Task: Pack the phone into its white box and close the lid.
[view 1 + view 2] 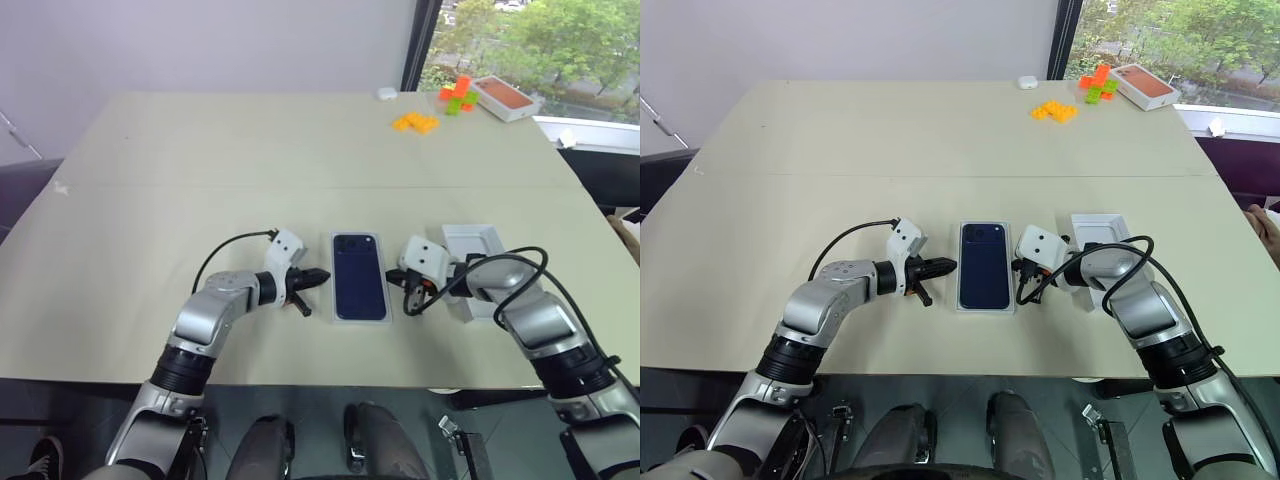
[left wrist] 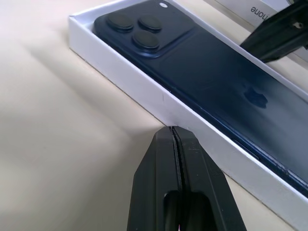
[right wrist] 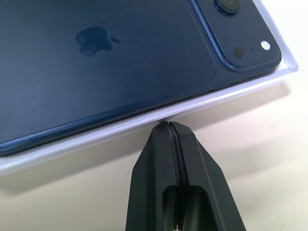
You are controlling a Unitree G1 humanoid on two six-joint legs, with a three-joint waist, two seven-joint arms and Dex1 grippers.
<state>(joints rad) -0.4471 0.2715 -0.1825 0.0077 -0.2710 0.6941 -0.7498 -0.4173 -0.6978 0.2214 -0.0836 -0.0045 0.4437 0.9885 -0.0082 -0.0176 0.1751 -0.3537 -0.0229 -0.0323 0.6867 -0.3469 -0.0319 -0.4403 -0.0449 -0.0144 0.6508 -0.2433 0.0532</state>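
Item: the phone (image 1: 359, 277), dark navy, lying back-up inside the white box (image 2: 144, 91) at the near middle of the tabletop (image 1: 250, 150), camera cluster toward the far end.
Item: the lid (image 1: 472, 245), white, open side up, on the tabletop just right of the box (partly behind the right arm).
Item: left tool (image 1: 318, 276), clenched, empty, tip close beside the box's left wall.
Item: right tool (image 3: 167, 126), clenched, empty, tip at the box's right wall.
Item: orange and green blocks (image 1: 440, 105) and an orange-topped white box (image 1: 505, 97), far right corner.
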